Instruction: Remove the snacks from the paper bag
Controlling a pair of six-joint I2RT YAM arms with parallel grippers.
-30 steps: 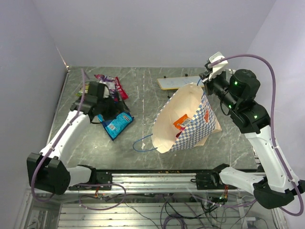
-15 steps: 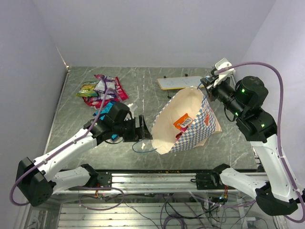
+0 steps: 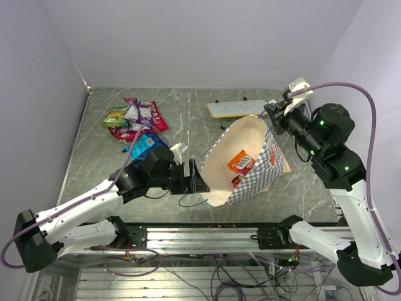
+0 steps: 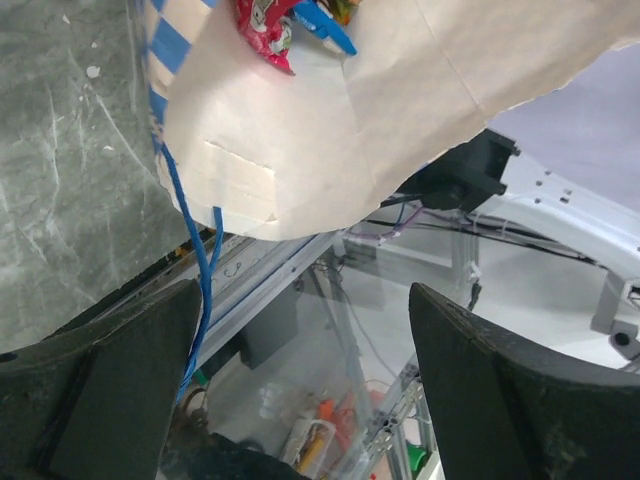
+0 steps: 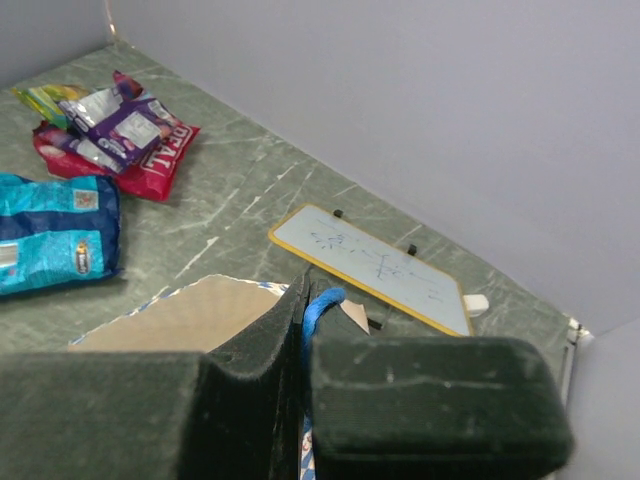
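Observation:
The blue-and-white checkered paper bag (image 3: pixel 266 164) lies tilted, its cream mouth facing left. Inside it show an orange snack (image 3: pixel 240 161) and a red one (image 3: pixel 237 182). My right gripper (image 3: pixel 270 113) holds the bag's back rim up, shut on the blue cord handle (image 5: pixel 322 303). My left gripper (image 3: pixel 193 177) stands open and empty just outside the bag's mouth. In the left wrist view the bag's cream lower lip (image 4: pixel 400 100) hangs ahead of the fingers (image 4: pixel 110 370), with a red snack (image 4: pixel 262 25) inside and a blue cord (image 4: pixel 200 270) dangling.
Several snacks (image 3: pixel 135 116) lie in a pile at the back left, with a blue packet (image 3: pixel 145 144) beside them. A flat cream board (image 3: pixel 235 108) on black feet sits behind the bag. The table's near edge and rail (image 3: pixel 207 229) run below the bag.
My left arm has swung from the snack pile at the back left across to the bag's mouth, still open. The right gripper has barely moved, still holding the bag's rim.

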